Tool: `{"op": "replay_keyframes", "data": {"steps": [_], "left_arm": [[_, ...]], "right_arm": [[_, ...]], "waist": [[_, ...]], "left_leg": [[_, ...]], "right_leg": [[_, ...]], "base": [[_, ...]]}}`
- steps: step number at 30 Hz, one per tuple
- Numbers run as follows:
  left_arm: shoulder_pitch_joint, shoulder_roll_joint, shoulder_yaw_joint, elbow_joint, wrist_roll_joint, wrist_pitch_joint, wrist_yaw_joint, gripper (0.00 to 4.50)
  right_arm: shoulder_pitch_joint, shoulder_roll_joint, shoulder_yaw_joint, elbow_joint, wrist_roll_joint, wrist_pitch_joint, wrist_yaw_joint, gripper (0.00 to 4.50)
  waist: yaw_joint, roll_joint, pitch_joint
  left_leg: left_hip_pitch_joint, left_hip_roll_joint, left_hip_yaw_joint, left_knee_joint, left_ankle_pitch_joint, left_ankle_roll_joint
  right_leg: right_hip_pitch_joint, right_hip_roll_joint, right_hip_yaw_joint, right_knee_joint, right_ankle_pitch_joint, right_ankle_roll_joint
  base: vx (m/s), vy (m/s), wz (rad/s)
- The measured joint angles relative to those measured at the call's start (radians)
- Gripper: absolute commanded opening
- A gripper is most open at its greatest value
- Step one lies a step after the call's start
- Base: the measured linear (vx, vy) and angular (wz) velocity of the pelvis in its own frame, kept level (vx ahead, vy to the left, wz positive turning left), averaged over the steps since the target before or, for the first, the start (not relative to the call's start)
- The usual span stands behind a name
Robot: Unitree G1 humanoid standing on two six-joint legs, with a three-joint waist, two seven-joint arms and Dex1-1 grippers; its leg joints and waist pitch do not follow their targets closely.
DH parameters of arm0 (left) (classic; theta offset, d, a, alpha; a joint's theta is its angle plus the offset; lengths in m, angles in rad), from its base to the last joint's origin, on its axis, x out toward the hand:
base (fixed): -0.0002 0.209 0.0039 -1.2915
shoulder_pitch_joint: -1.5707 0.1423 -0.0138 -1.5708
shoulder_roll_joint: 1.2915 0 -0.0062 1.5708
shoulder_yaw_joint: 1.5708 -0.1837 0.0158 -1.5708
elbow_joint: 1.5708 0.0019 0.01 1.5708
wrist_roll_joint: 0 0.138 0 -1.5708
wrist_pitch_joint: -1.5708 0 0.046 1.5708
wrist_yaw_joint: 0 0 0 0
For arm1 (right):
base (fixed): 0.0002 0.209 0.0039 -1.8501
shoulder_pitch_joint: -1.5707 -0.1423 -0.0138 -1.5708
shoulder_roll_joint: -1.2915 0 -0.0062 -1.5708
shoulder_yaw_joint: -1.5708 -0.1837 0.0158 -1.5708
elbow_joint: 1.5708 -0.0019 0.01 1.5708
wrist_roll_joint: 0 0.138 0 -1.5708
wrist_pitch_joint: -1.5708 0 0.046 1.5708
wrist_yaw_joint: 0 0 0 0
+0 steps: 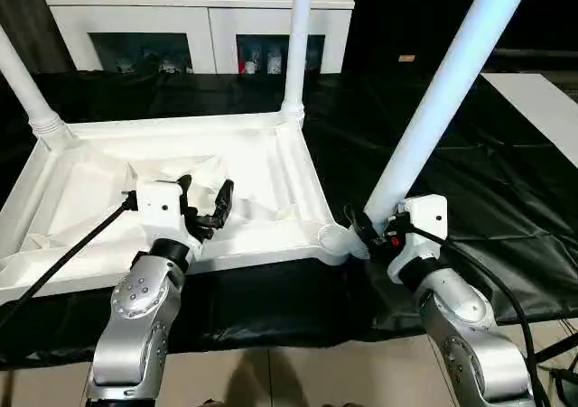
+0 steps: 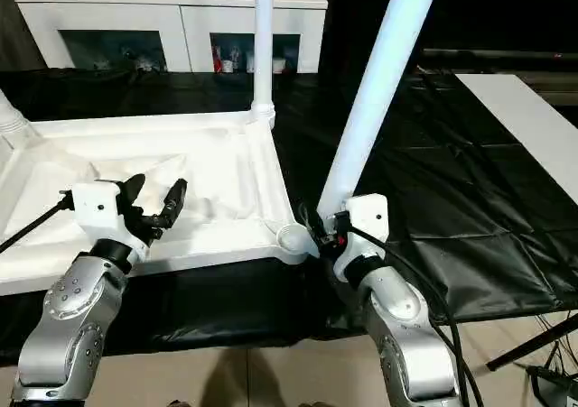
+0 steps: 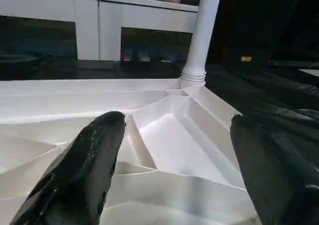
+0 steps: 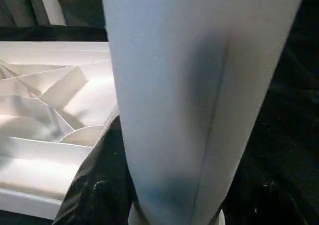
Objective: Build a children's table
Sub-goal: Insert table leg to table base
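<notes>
We see the children's table top (image 1: 271, 168) lying upside down on a black sheet (image 1: 506, 208), its ribbed underside facing up. Two legs stand seated in its corner sockets: one far right (image 1: 296, 46), one far left (image 1: 23, 78). We judge the build about half done. The right gripper (image 1: 377, 234) clamps the thick end of a third leg (image 1: 442, 91), tilted just beside the open near-right socket (image 1: 332, 238); a fourth remains. The left gripper (image 1: 206, 204) hangs spread and empty over the ribs. The smooth, matt white plastic legs taper; the sheet is glossy and creased.
</notes>
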Motion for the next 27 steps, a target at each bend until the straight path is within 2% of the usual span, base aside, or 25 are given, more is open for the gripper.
{"op": "replay_keyframes", "data": {"steps": [27], "left_arm": [[0.000, 0.000, 0.000, 0.000, 0.000, 0.000, 0.000, 3.81]], "right_arm": [[0.000, 0.000, 0.000, 0.000, 0.000, 0.000, 0.000, 1.86]], "waist": [[0.000, 0.000, 0.000]], "left_leg": [[0.000, 0.000, 0.000, 0.000, 0.000, 0.000]], "right_leg": [[0.000, 0.000, 0.000, 0.000, 0.000, 0.000]], "base": [[0.000, 0.000, 0.00]]}}
